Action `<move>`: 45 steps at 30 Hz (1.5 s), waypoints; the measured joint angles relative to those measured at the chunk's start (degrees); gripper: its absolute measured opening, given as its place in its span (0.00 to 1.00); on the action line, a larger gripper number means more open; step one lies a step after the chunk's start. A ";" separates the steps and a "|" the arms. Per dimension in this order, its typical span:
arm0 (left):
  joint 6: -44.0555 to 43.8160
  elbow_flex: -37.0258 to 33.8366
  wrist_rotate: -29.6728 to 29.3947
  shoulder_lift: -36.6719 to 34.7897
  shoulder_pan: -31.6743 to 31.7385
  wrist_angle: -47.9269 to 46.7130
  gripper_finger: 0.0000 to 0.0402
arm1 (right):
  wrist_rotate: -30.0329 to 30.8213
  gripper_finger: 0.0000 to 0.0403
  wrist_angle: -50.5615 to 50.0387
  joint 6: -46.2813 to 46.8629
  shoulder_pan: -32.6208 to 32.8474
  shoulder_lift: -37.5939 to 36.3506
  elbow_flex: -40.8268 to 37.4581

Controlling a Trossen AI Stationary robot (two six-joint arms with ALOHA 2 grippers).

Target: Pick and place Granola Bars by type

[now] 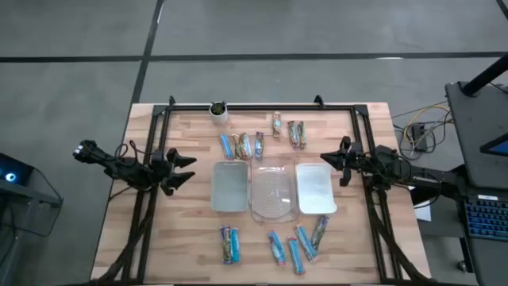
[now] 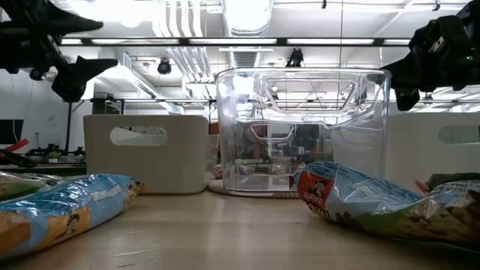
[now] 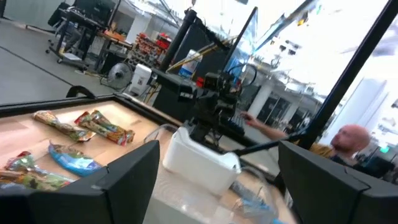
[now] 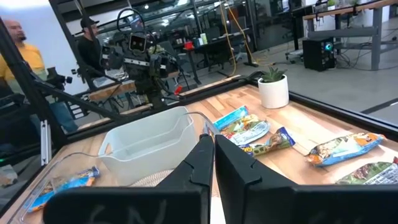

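**Both arms raised at the desk's sides, bars unsorted**

Grey concrete floor surrounds a wooden desk (image 1: 182,238) framed by black rails, seen from the high view. Three trays sit side by side at the centre of the frame: a grey-toned tray (image 1: 229,187) on the left, a clear tray (image 1: 274,193) in the middle, a white tray (image 1: 315,188) on the right. No bars can be seen in them from above.

Granola bars lie in two groups. Upper group (image 1: 243,145), just above the trays: blue, brown-orange and green-tan wrappers near the grey tray's top edge, with one more by the clear tray's top edge and three further right. Lower group (image 1: 290,245), below the clear and white trays: several blue wrappers fanned close together, plus one bar pair (image 1: 229,244) apart at lower left. A small white pot with a plant (image 1: 218,110) stands at the desk's upper edge.

Left claw (image 1: 184,170) is at the left of the frame, beside the grey tray, fingers spread apart, holding nothing. Right claw (image 1: 333,162) is at the right of the frame, near the white tray's upper right corner; the right wrist view shows its fingers (image 4: 196,163) pressed together with nothing between them.

Low view: both claws hang high above the desk surface, at the upper corners of the frame. People show in the room behind, in both wrist views.
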 joint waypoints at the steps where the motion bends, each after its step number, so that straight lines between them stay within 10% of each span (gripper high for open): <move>1: -0.65 0.00 0.00 0.00 -0.02 0.21 0.76 | 0.00 0.02 -0.18 0.00 0.00 0.00 0.01; 27: -16.37 0.02 -3.39 0.00 0.00 2.33 0.73 | 0.07 0.02 -0.22 0.01 -0.01 0.02 0.00; 45: -13.65 2.96 -3.71 0.00 -0.01 5.32 0.02 | 0.66 0.02 14.58 22.88 0.00 0.00 0.00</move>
